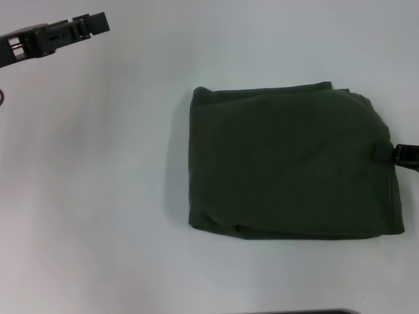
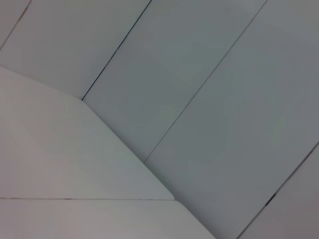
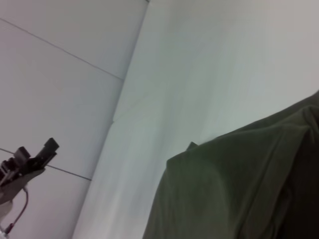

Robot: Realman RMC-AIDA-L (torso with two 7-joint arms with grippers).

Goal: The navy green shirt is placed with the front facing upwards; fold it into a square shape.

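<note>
The navy green shirt [image 1: 288,167] lies folded into a rough square, plain green side up, right of the table's middle. Its print and collar are hidden. My right gripper [image 1: 391,154] reaches in from the right at the shirt's right edge, with one fingertip [image 1: 381,151] lying on top of the cloth, shut on that edge. The right wrist view shows the shirt [image 3: 234,184] close up. My left gripper [image 1: 91,25] hangs open at the far left, well away from the shirt, and also shows small in the right wrist view as the left gripper [image 3: 37,152].
The white table [image 1: 98,196] stretches bare to the left of the shirt. In the left wrist view a table corner [image 2: 164,191] stands over grey floor tiles [image 2: 209,74]. A dark edge [image 1: 301,312] shows at the near rim.
</note>
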